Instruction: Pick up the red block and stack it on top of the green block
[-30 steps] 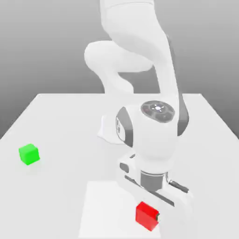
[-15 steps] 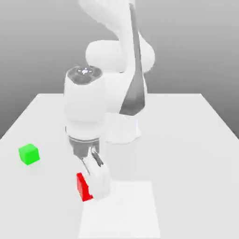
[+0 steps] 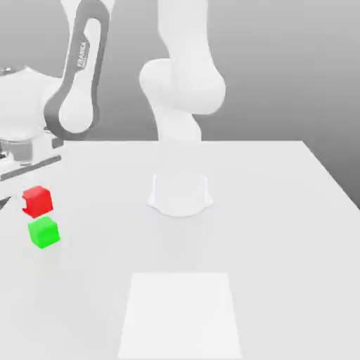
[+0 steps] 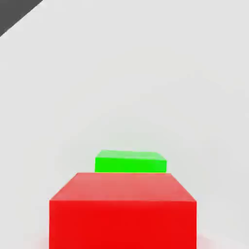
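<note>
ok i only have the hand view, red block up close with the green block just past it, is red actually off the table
observer: yes, in the exterior view the red block hangs in the air, just above the green block.
operator: lined up over it
observer: not quite, it sits a little toward the exterior view's left of green.
operator: anything else near them
observer: only the gripper, holding the red block; a pale square patch is lying flat, well off toward the exterior view's right of both blocks.
</note>
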Controlling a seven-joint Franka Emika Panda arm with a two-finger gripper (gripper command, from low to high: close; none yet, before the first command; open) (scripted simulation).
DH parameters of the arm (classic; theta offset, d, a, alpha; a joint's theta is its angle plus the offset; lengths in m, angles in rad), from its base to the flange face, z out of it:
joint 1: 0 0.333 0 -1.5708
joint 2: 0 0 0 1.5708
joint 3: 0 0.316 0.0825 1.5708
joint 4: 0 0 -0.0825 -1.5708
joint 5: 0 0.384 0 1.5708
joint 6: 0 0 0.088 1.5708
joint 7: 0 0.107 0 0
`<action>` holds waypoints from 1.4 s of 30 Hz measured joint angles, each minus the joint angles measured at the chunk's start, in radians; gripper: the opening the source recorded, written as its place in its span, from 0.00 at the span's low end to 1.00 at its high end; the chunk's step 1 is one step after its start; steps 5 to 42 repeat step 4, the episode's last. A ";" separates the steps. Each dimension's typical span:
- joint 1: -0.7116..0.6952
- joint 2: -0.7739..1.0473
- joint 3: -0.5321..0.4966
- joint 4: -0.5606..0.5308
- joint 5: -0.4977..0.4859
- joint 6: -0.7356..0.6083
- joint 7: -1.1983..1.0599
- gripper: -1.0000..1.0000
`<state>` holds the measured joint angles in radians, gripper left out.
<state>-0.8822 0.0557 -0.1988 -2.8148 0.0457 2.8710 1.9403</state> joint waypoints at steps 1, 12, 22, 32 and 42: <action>-0.004 0.023 0.007 0.001 0.018 0.021 -0.012 1.00; -0.004 0.023 0.007 0.001 0.018 0.021 -0.012 1.00; -0.004 0.023 0.007 0.001 0.018 0.021 -0.012 1.00; -0.004 0.023 0.007 0.001 0.018 0.021 -0.012 1.00; -0.004 0.023 0.007 0.001 0.018 0.021 -0.012 1.00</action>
